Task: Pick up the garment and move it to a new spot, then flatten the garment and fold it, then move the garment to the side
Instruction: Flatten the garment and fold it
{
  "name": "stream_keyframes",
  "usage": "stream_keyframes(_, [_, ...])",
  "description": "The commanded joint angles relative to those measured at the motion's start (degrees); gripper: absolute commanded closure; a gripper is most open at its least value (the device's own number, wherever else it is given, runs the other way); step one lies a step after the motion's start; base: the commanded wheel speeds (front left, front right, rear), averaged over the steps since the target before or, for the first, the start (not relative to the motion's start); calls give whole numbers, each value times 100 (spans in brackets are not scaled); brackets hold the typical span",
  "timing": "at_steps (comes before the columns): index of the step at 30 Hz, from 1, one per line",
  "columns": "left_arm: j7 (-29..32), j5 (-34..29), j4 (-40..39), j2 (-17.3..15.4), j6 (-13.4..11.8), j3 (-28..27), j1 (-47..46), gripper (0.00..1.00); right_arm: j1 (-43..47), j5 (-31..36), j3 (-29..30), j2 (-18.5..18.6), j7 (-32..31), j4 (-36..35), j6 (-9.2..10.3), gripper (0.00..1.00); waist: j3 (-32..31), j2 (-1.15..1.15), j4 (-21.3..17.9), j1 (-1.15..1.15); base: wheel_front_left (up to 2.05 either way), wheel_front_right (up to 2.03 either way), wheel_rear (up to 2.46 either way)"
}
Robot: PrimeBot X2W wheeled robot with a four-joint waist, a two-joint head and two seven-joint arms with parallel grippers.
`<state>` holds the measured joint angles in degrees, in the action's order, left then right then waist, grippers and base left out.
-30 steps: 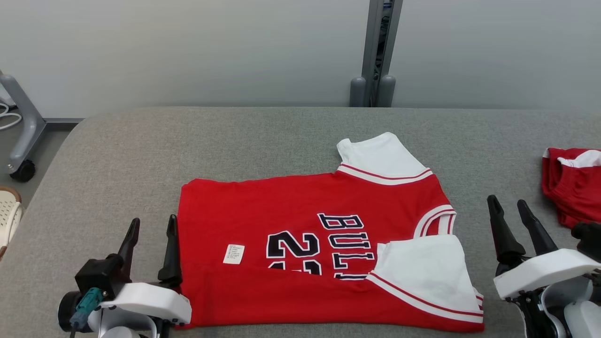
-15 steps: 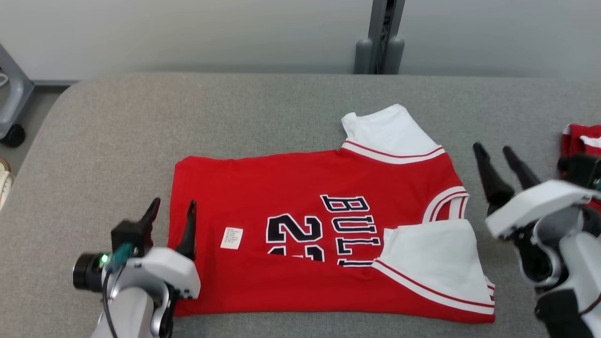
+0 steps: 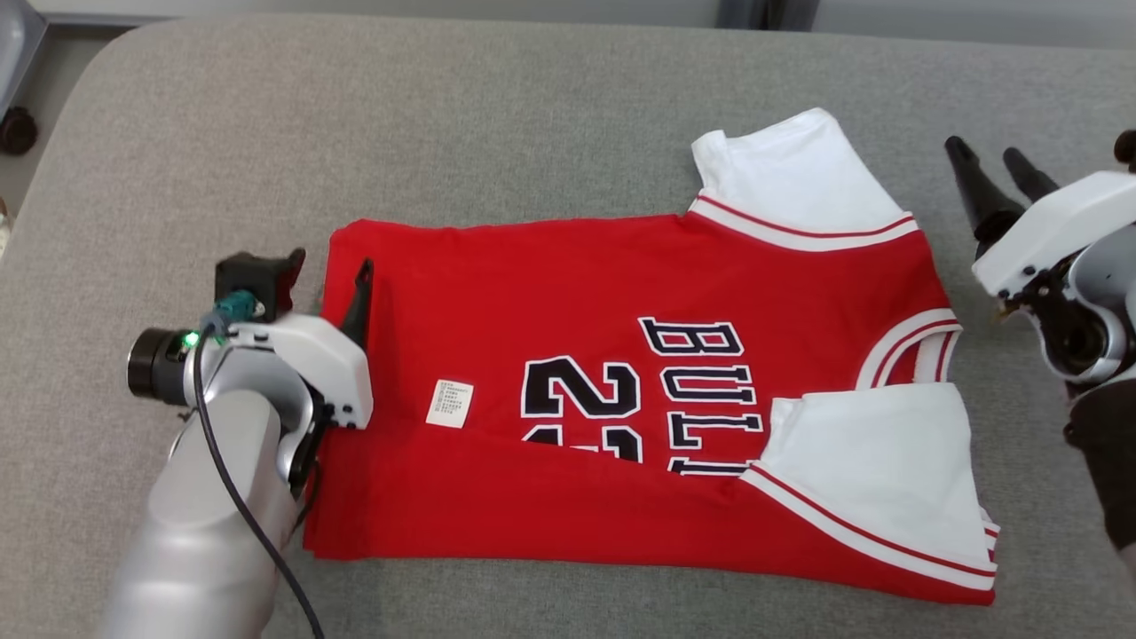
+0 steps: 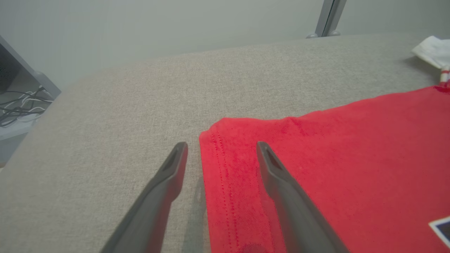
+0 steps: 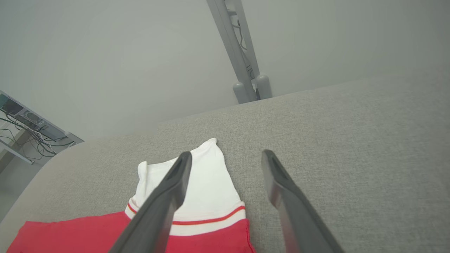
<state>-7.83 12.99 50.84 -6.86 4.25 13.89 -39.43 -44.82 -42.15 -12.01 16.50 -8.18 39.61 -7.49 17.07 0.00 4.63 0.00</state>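
Nearest to us, the pale left forearm (image 3: 204, 532) rises from the lower left of the head view. Beside it runs the near edge of the garment (image 3: 577, 293), a red jersey with white sleeves. It lies flat on the grey padded surface (image 3: 488, 133), with its hem (image 4: 211, 168) toward the robot's left and its neckline (image 3: 923, 346) toward its right. We note that the near long edge is folded up over the front, covering the lower part of the black lettering (image 3: 701, 382). The near sleeve (image 3: 879, 470) lies folded onto the red body, and a small white label (image 3: 450, 404) shows on the cloth close to the hem.

Farther on, the left gripper (image 3: 330, 262) stands with its jaws spread wide and grasps nothing. In the left wrist view one finger is over bare grey surface and the other over red cloth, with the hem between them, just short of the jersey's far left corner. We cannot tell whether the tips touch down.

The far sleeve (image 3: 790, 169) spreads onto the grey surface beyond the body. The right gripper (image 3: 983, 148) is off the neckline end, apart from the cloth, likewise wide and empty. Beyond the far edge, the right wrist view shows a grey post (image 5: 242, 70) before a pale wall (image 5: 105, 52).
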Motion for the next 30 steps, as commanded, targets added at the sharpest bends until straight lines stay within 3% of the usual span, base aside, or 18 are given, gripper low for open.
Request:
stream_keyframes(1, [-38, 52, 59, -3, 26, -27, -165, 0, -130, 52, 0, 84, 62, 106, -3, 0, 117, 0, 57, 0, 0, 0, 0])
stream_keyframes(8, [-158, 301, 675, 110, 107, -138, -856, 0, -825, 64, -241, 25, 233, 690, -3, 0, 477, 0, 54, 0, 0, 0, 0])
stream_keyframes(20, [-67, 460, 1506, 190, 263, 55, -1587, 0, -1399, -224, -742, 115, 438, 1061, -3, 0, 794, 0, 40, 0, 0, 0, 0])
stream_keyframes(21, [-57, 465, 1557, 194, 276, 79, -1625, 19, -1441, -248, -778, 125, 438, 1087, -3, 0, 811, 0, 42, 0, 0, 0, 0])
stream_keyframes(22, [-50, 484, 1600, 201, 279, 96, -1655, 55, -1477, -278, -811, 136, 453, 1119, -3, 0, 825, 0, 48, 0, 0, 0, 0])
stream_keyframes(24, [-70, 530, 1675, 213, 295, 130, -1705, 100, -1545, -314, -874, 150, 490, 1183, -3, 0, 846, 0, 62, 0, 0, 0, 0])
stream_keyframes(30, [-191, 603, 1811, 258, 318, 257, -1801, 100, -1724, -422, -1145, 218, 484, 1296, -3, 0, 895, 0, 128, 0, 0, 0, 0])
